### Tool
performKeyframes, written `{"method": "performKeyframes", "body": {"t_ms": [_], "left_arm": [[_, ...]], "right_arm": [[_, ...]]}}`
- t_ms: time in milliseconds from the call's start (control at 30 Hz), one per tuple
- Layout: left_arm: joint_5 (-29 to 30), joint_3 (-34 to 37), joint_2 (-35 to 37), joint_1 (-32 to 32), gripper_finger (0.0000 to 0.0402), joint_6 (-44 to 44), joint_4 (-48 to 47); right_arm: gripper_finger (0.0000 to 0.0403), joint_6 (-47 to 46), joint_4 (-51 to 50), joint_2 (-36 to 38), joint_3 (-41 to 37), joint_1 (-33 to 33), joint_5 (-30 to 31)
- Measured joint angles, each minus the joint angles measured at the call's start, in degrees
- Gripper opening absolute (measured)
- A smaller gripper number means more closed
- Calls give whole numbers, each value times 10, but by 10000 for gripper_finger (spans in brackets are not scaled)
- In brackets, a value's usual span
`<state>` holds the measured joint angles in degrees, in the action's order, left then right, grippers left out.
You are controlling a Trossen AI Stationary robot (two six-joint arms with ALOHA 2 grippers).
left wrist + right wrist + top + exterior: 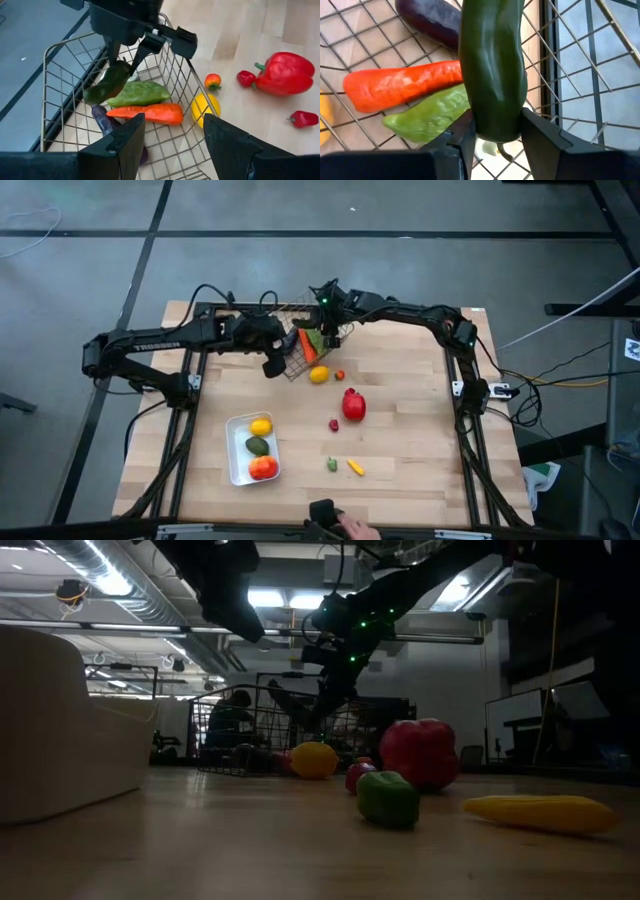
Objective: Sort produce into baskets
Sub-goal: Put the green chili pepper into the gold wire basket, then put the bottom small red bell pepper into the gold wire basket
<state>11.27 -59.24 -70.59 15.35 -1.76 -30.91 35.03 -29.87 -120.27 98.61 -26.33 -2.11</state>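
Observation:
The wire basket stands at the table's far side, holding an orange carrot, a light green vegetable and a purple eggplant. My right gripper is over the basket, shut on a dark green cucumber; the left wrist view shows it too. My left gripper hovers open above the basket's near-left side, touching nothing. The white tray near the front left holds a lemon, an avocado and an orange tomato. My right gripper pinches the cucumber between its two fingers near its stem end. The fingers slant down from the table's right and far side. The cucumber hangs tilted below them inside the basket; whether its lower end touches anything I cannot tell.
Loose on the wood lie a lemon, a small tomato, a red pepper, a small red piece, a small green piece and a yellow piece. A person's hand shows at the near edge.

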Motion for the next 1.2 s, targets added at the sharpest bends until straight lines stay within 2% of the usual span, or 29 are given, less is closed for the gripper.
{"method": "performKeyframes", "body": {"t_ms": [133,433,667,867,1200], "left_arm": [[0,0,0,-12,198,-5,3],[1,0,0,-46,198,-30,3],[1,0,0,-76,198,-59,3],[1,0,0,-106,198,-61,4],[1,0,-1,-152,198,-80,51]], "right_arm": [[148,0,-1,0,0,0,0],[244,-2,14,0,0,1,1],[277,-2,24,3,10,1,13],[276,-2,-52,5,96,1,26],[276,0,-291,6,289,5,8]]}}
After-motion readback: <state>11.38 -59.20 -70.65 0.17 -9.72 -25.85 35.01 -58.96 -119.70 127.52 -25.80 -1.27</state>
